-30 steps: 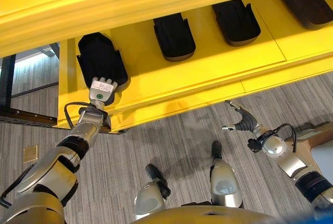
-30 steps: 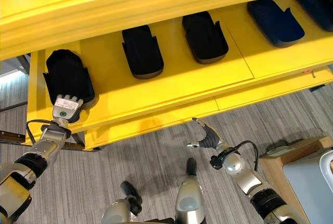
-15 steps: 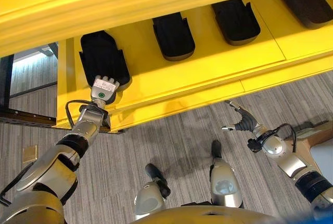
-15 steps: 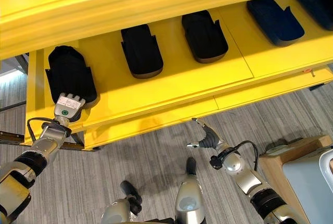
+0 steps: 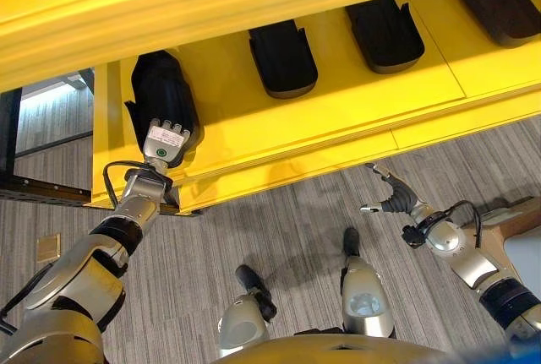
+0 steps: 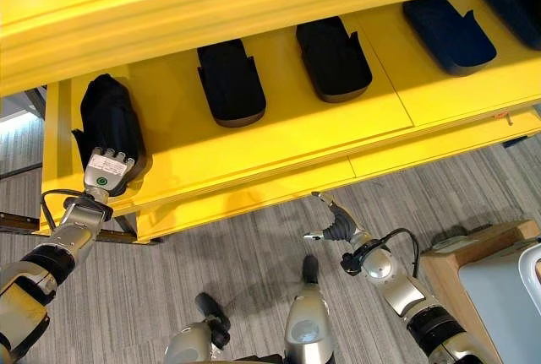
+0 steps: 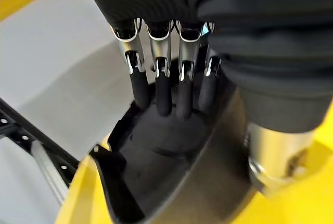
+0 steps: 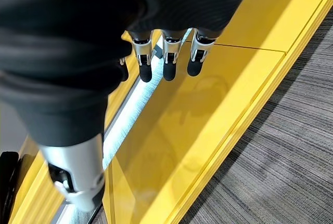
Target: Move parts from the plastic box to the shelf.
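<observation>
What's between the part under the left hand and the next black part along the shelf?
Only bare yellow shelf separates the leftmost part from the next part, in the right eye view.

Grey striped carpet (image 5: 279, 229) covers the floor below the yellow shelf unit (image 5: 338, 119), whose glossy surface catches bright overhead light. A black metal frame (image 5: 34, 187) stands at the unit's left end. A wooden crate edge (image 6: 473, 246) sits on the carpet toward the unit's right end.
</observation>
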Controlling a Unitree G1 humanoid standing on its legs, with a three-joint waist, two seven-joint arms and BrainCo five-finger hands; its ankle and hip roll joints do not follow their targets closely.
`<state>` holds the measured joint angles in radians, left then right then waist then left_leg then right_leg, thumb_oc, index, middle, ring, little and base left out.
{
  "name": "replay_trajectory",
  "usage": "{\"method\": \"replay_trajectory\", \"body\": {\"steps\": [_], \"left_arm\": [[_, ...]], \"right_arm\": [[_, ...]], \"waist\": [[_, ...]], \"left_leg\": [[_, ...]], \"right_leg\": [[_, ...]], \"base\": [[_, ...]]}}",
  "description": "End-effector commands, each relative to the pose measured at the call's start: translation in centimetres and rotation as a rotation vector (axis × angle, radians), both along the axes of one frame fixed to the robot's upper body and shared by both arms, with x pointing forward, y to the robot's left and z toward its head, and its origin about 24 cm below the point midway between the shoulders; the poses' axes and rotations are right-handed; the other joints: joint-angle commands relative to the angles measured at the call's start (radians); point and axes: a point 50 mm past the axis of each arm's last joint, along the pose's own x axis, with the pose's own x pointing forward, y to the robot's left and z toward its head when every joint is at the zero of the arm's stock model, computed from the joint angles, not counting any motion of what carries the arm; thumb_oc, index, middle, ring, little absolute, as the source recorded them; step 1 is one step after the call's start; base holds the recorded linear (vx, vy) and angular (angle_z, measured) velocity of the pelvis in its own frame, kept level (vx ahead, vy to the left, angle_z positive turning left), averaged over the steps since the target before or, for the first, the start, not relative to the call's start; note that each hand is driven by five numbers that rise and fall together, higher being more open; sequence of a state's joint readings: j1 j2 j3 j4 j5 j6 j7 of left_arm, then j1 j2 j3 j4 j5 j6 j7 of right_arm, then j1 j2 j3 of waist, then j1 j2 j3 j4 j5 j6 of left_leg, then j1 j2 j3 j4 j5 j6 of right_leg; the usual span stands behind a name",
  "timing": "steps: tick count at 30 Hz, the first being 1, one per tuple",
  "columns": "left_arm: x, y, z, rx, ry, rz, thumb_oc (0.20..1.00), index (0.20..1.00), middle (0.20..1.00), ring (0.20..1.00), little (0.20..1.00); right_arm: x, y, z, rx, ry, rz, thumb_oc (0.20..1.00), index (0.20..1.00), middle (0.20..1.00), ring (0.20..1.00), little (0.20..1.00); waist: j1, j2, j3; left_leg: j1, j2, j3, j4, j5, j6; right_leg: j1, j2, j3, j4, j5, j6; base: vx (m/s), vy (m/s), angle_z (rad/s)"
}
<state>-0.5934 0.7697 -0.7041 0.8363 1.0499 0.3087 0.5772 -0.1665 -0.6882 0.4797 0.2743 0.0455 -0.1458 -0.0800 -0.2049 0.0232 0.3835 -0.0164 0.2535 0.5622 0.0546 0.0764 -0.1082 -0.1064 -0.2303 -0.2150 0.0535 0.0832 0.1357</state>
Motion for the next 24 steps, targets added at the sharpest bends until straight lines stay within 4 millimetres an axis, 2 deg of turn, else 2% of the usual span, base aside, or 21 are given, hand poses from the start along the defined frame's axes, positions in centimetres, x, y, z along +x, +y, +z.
{"method": "replay_trajectory", "body": {"steps": [1,7,12,19,24], "left_arm": [[-0.2,4.1,3.9,0.125,-0.095,0.177,1.000,1.000,1.000,1.000,1.000],[-0.4,4.2,3.7,0.128,-0.104,0.230,1.000,1.000,1.000,1.000,1.000],[-0.4,3.8,3.6,0.121,-0.133,0.202,1.000,1.000,1.000,1.000,1.000],[-0.4,3.7,3.8,0.016,-0.192,0.189,1.000,1.000,1.000,1.000,1.000],[-0.5,3.4,3.0,-0.023,-0.169,0.211,1.000,1.000,1.000,1.000,1.000]], "right_arm": [[0.6,0.6,1.1,0.011,-0.061,0.035,1.000,1.000,1.000,1.000,1.000],[0.5,0.7,0.9,0.020,-0.056,0.031,1.000,1.000,1.000,1.000,1.000],[0.2,0.7,0.5,0.019,-0.047,0.026,1.000,1.000,1.000,1.000,1.000],[-0.1,0.7,0.3,0.024,-0.042,0.026,1.000,1.000,1.000,1.000,1.000],[-0.2,0.7,0.1,0.026,-0.036,0.029,1.000,1.000,1.000,1.000,1.000]], "waist": [[0.005,-0.042,-0.020],[0.009,-0.044,-0.022],[0.010,-0.046,-0.028],[0.011,-0.047,-0.035],[0.014,-0.048,-0.039]], "left_leg": [[-0.087,-0.002,-0.113,0.149,-0.050,-0.008],[-0.084,-0.003,-0.115,0.146,-0.050,-0.007],[-0.079,-0.003,-0.116,0.143,-0.050,-0.006],[-0.073,-0.007,-0.118,0.137,-0.053,-0.005],[-0.069,-0.006,-0.121,0.137,-0.051,-0.006]], "right_leg": [[0.003,0.023,-0.045,0.163,-0.159,0.004],[0.008,0.023,-0.048,0.162,-0.159,0.003],[0.016,0.025,-0.050,0.159,-0.159,0.003],[0.024,0.028,-0.049,0.154,-0.158,0.003],[0.032,0.028,-0.051,0.151,-0.157,0.003]], "base": [[0.00,0.000,0.00],[0.00,-0.006,0.02],[0.00,0.000,0.00],[0.00,0.000,0.00],[0.00,-0.005,0.01]]}}
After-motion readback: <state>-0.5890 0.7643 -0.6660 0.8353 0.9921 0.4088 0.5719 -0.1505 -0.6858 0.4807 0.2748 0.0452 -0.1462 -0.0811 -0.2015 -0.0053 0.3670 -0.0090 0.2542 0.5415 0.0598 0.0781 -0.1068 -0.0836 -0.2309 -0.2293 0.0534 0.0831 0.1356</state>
